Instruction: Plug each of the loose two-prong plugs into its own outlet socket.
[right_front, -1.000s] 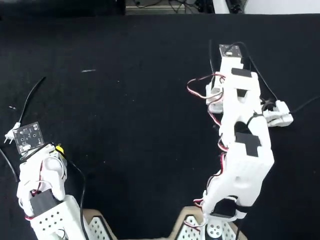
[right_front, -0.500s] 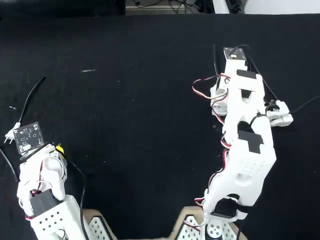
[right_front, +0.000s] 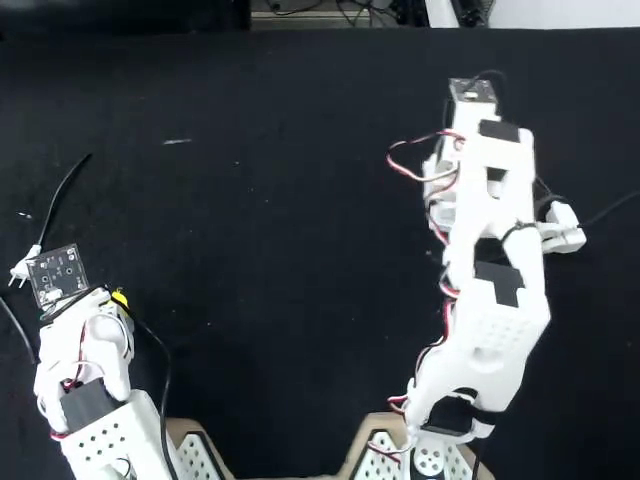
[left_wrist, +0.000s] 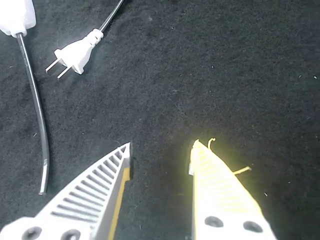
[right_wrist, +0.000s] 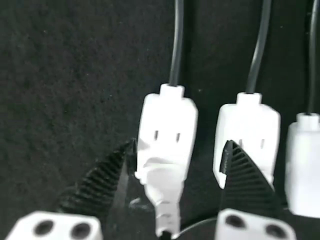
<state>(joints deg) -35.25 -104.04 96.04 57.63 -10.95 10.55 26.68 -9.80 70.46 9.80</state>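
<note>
Right wrist view puts the right end effector (right_wrist: 180, 146) open, its two dark fingers spread to either side of the first socket (right_wrist: 167, 125), a white two-slot body with a black cord running away from the fingertips. One finger sits just against that body and the other stands apart from it, in front of the second socket (right_wrist: 248, 127). The third socket (right_wrist: 304, 160) lies just beyond that, off to the same side. Nearer the wrist, a white piece (right_wrist: 162, 200) meets the first socket. It may be a plug body, but I cannot tell whether its prongs are fully seated.

The left end effector (left_wrist: 161, 145) is also open and holds nothing, hovering over the bare bench (left_wrist: 225, 75). Ahead of its fingertips and off to one side lies a loose plug (left_wrist: 75, 52), prongs free and touching no socket.

My reading is that the right arm is working on the first pairing while the left waits. Next the right fingers need to lift clear of the white body, and the loose plug then needs picking up and lining its prongs up with a free socket.
</note>
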